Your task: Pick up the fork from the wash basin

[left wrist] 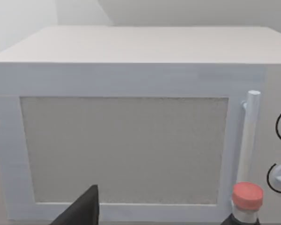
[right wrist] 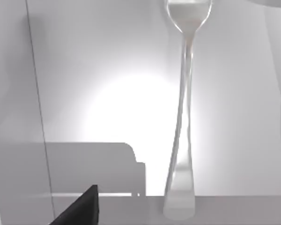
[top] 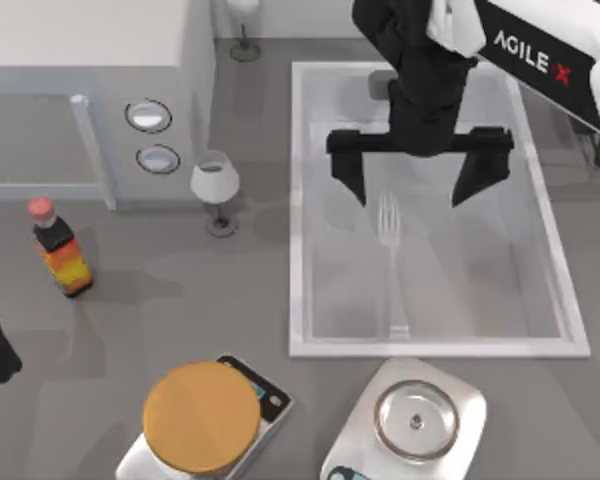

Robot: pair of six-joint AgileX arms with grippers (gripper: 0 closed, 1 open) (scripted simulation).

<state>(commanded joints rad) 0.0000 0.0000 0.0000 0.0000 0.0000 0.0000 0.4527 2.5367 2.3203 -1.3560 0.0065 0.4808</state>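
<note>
Over the wash basin (top: 305,200), the right gripper (top: 419,178) hangs with its fingers spread wide and nothing between them. The fork (top: 391,262) lies flat on the basin floor just below it, tines toward the gripper. The left arm sits parked at the table's left edge.

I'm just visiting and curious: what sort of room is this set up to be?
Most likely a kitchen counter, computer-rendered: a wash basin with a fork lying in it, a microwave beside it, and a sauce bottle on the worktop.
</note>
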